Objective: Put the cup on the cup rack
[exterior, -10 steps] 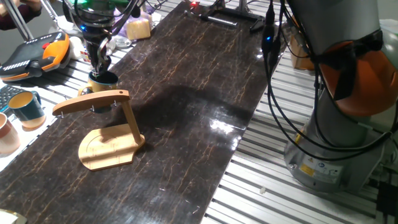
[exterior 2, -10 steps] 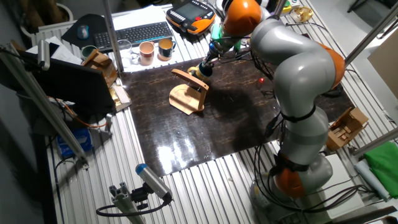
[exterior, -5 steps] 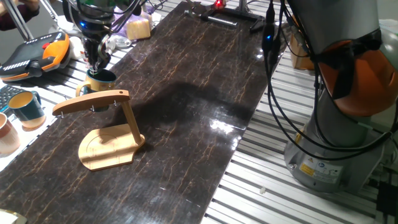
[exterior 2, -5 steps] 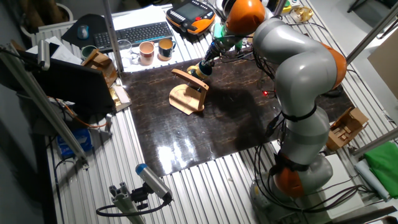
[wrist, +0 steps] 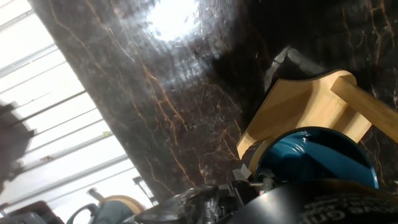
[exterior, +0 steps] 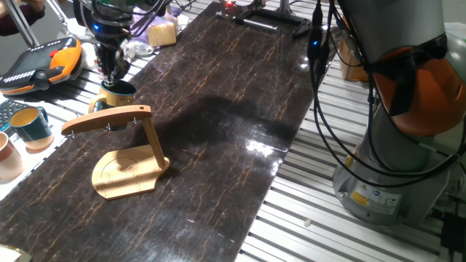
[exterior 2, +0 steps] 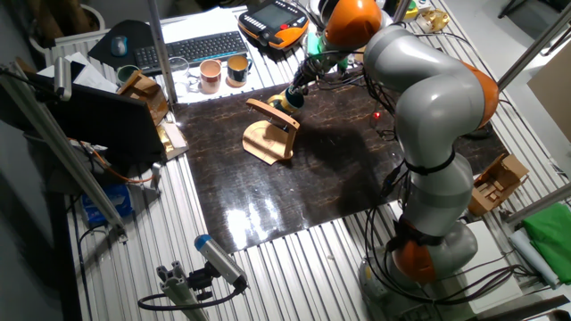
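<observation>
The mustard-yellow cup (exterior: 119, 92) hangs just behind the tip of the cup rack's curved arm (exterior: 108, 118), at the table's far left edge. My gripper (exterior: 111, 73) comes down from above and is shut on the cup's rim. The light wooden cup rack (exterior: 125, 173) stands upright on its rounded base. In the other fixed view the gripper (exterior 2: 297, 90) holds the cup (exterior 2: 287, 101) right beside the rack (exterior 2: 268, 135). The hand view shows the cup's blue inside (wrist: 317, 155) close up, with the rack's base (wrist: 298, 106) beyond it.
A teal cup with cream inside (exterior: 31, 125) and a pinkish-beige cup (exterior: 7, 156) stand off the mat at left. An orange teach pendant (exterior: 40, 62) lies behind them. A keyboard (exterior 2: 192, 46) lies at the left edge. The robot's base (exterior: 393, 153) is at right.
My gripper has hardly moved, with the cup in it. The rack has not moved.
</observation>
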You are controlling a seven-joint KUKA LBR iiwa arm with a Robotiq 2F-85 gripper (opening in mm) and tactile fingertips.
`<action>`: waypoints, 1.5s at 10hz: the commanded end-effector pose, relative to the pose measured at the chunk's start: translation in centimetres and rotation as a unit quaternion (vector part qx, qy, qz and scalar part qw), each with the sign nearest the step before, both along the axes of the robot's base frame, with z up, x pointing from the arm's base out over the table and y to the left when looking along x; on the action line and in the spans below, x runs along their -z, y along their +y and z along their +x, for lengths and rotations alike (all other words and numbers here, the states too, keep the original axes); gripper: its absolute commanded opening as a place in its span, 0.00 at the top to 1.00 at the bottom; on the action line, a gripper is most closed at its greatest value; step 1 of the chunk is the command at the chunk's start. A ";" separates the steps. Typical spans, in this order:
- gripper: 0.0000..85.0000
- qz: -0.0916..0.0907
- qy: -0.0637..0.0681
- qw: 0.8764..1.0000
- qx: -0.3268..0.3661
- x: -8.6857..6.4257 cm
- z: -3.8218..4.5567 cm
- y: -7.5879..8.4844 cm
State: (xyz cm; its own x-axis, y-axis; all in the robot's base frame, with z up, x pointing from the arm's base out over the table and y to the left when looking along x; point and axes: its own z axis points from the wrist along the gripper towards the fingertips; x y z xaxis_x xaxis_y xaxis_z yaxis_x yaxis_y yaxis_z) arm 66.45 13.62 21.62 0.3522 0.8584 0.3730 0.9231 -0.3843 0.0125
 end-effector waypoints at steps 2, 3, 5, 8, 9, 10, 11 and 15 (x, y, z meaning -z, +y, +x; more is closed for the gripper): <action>0.99 0.000 -0.009 1.000 -0.002 0.0 -0.09 0.2; 0.99 0.000 -0.012 1.000 -0.004 0.0 -0.11 0.3; 0.99 -0.002 -0.016 1.000 -0.007 0.0 -0.15 0.3; 0.99 -0.005 -0.027 0.999 -0.017 0.1 -0.19 0.6; 0.99 -0.007 -0.029 0.999 -0.023 0.1 -0.19 0.6; 0.99 -0.007 -0.030 0.999 -0.025 0.2 -0.20 0.5; 0.99 -0.009 -0.031 0.999 -0.028 0.2 -0.23 0.5; 0.99 -0.011 -0.035 0.999 -0.032 0.4 -0.82 0.7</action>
State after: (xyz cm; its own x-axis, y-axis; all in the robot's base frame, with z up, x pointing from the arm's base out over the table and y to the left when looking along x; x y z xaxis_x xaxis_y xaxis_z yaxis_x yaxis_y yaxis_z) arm 65.63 14.34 21.25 0.2691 0.8868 0.3756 0.9427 -0.3225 0.0861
